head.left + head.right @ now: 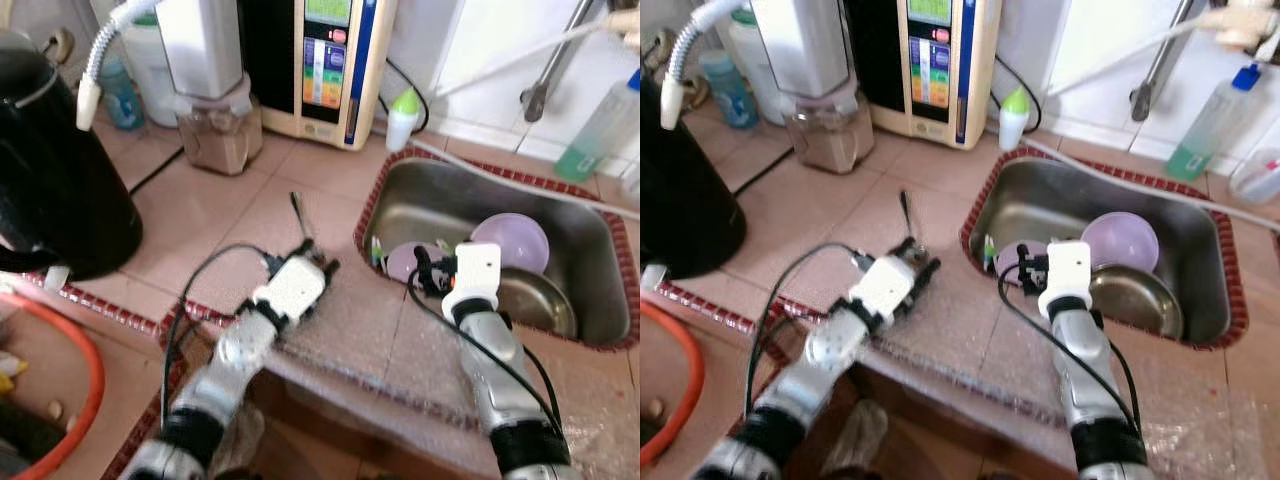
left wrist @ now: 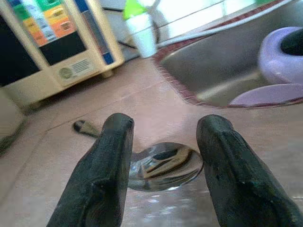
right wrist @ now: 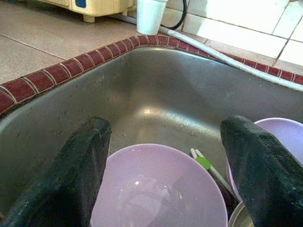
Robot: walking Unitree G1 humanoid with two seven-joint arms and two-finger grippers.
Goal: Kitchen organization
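The left hand (image 2: 161,156) lies low on the tiled tabletop (image 1: 200,215), its two black fingers on either side of a metal spoon (image 2: 163,166). The bowl of the spoon sits right at the fingertips, and its dark handle runs away across the tiles toward the cream water machine (image 1: 325,60). The fingers straddle the spoon; whether the tips touch the metal is hard to tell from the wrist view.

The right hand (image 3: 165,156) hangs over the near edge of the steel sink (image 1: 560,215), fingers wide apart and holding nothing. Directly below it sits a lilac bowl (image 3: 158,189), with a green-tipped utensil (image 3: 202,163) leaning beside it. A second lilac bowl (image 1: 512,240) stands further along, and a steel bowl (image 1: 540,300) rests near the front wall of the sink.

Further out on the tabletop stand a blender (image 1: 210,90), a black kettle-like pot (image 1: 55,180) and a small white bottle with a green cap (image 1: 402,118) by the sink's corner.

As for progress, little looks settled: the spoon is still between the left hand's fingers and the dishes sit unsorted in the sink. The likely step in hand is moving the spoon; gathering the bowls remains.
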